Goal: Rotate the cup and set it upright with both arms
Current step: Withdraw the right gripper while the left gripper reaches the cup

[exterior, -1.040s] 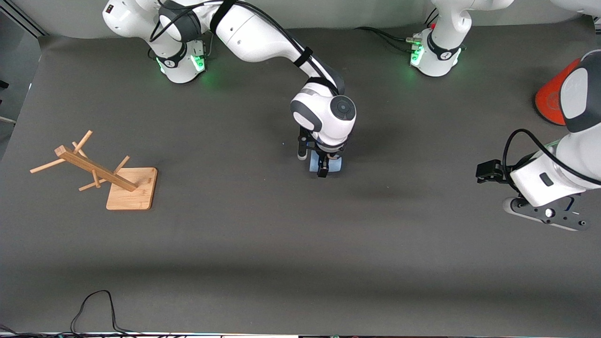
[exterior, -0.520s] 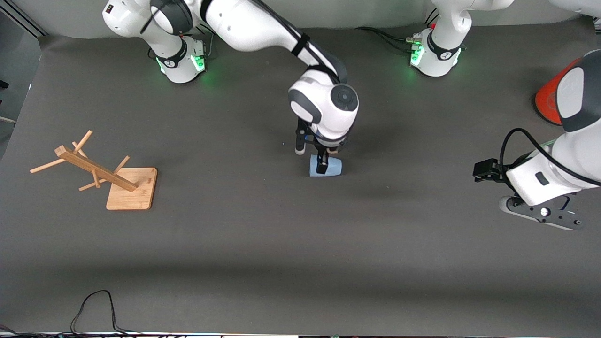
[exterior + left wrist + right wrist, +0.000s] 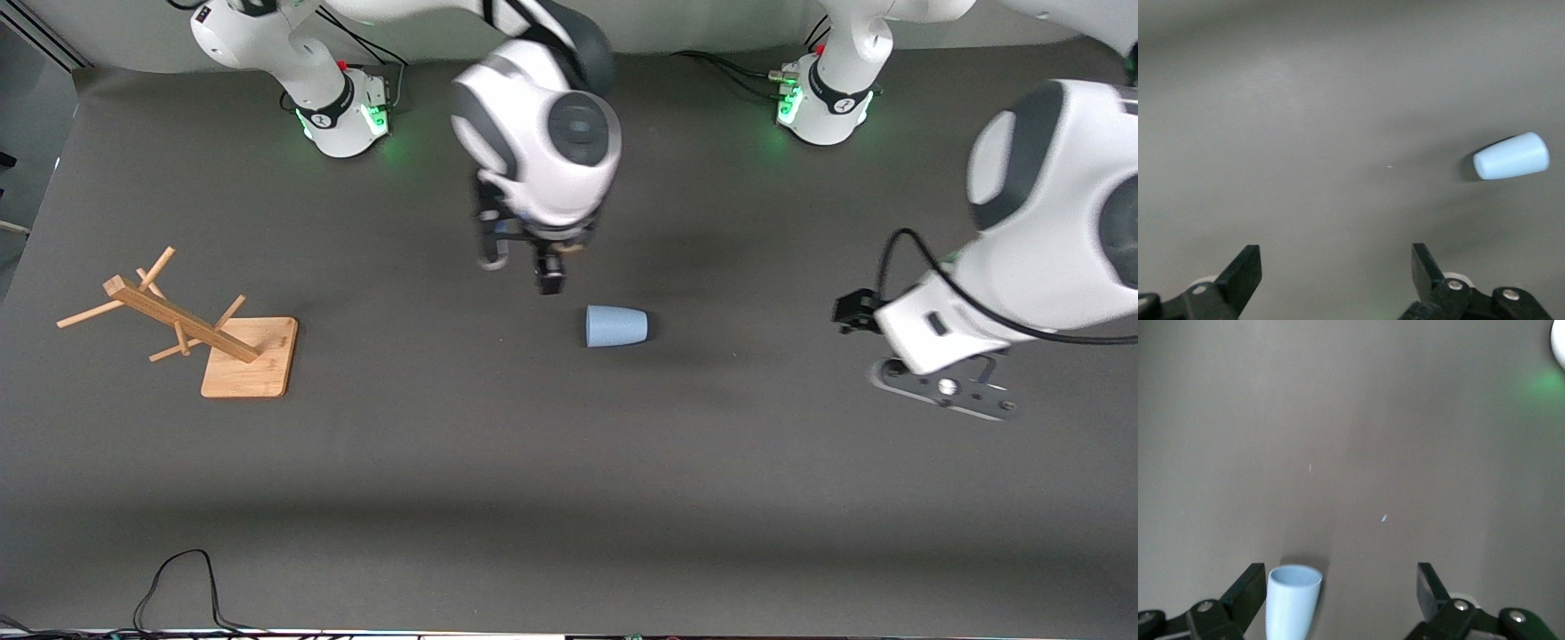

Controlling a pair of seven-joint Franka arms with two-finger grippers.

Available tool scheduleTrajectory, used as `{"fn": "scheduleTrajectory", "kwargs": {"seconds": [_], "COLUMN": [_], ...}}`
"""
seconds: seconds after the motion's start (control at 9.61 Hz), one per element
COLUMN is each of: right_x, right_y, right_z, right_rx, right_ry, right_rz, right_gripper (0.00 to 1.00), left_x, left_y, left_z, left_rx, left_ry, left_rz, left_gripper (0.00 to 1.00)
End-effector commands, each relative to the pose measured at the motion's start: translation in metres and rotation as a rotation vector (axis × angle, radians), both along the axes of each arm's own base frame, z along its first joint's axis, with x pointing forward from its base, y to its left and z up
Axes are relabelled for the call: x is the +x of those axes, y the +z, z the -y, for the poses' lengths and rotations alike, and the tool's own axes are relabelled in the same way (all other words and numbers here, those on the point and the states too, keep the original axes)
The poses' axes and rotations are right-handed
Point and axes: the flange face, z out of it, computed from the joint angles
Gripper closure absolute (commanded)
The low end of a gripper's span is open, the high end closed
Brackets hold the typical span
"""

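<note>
Cup (image 3: 616, 325), pale-blue tapered tumbler: lay on its side on the dark table mat (image 3: 569, 462), near mid-table, its wider end toward the right arm's end of the table, narrower base toward the left arm's end; touched by nothing; not yet upright. Right gripper (image 3: 524, 267): hung over the mat just beside the cup, toward the robots' bases; fingers apart and empty, the cup's open rim (image 3: 1295, 573) showing by one fingertip in the right wrist view. Left gripper (image 3: 1335, 267): over the mat toward the left arm's end, well apart from the cup; fingers wide apart and empty, the cup (image 3: 1511, 155) lying off to one side in the left wrist view. Step judged in hand: a fresh grasp to stand the cup up; best done by closing across the tapered wall near mid-length, then tipping it base-down with a slow release, since the taper would let it roll or slip. Wooden rack (image 3: 191, 329): at the right arm's end, well apart. Obscured: the left gripper's fingers, hidden under its own wrist in the front view; the arms' upper links cut off at the frame's edges; the cup's interior not discernible.
</note>
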Motion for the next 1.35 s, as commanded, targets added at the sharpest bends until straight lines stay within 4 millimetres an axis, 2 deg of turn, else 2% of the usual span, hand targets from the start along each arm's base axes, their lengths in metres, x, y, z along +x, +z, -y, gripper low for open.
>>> {"fn": "scheduleTrajectory", "kwargs": {"seconds": [0.0,0.1,0.31,0.42,0.62,0.83,1.04,1.14,1.25], "right_x": [0.022,0.037,0.050,0.052,0.055,0.050,0.050,0.052,0.056], "right_y": [0.044,0.064,0.094,0.106,0.111,0.108,0.106,0.109,0.111], "right_z": [0.089,0.143,0.258,0.306,0.387,0.448,0.485,0.497,0.500], "right_rx": [0.077,0.126,0.226,0.265,0.321,0.349,0.355,0.348,0.331], "right_ry": [0.138,0.219,0.380,0.453,0.596,0.779,0.934,1.034,1.118], "right_rz": [-0.085,-0.100,-0.115,-0.104,-0.072,-0.014,0.012,0.027,0.048], "right_gripper": [0.00,0.00,0.00,0.00,0.00,0.00,0.00,0.00,0.00], "left_x": [-0.024,-0.033,-0.050,-0.057,-0.067,-0.082,-0.078,-0.082,-0.084], "left_y": [-0.002,-0.020,-0.062,-0.090,-0.140,-0.189,-0.241,-0.262,-0.281], "left_z": [0.070,0.107,0.180,0.215,0.273,0.327,0.340,0.346,0.349], "left_rx": [0.051,0.097,0.139,0.151,0.177,0.201,0.185,0.201,0.214], "left_ry": [0.073,0.074,0.032,0.026,-0.043,-0.115,-0.158,-0.188,-0.218], "left_rz": [0.014,0.022,0.053,0.080,0.165,0.294,0.308,0.285,0.266], "left_gripper": [0.00,0.00,0.00,0.00,0.00,0.00,0.00,0.00,0.00]}}
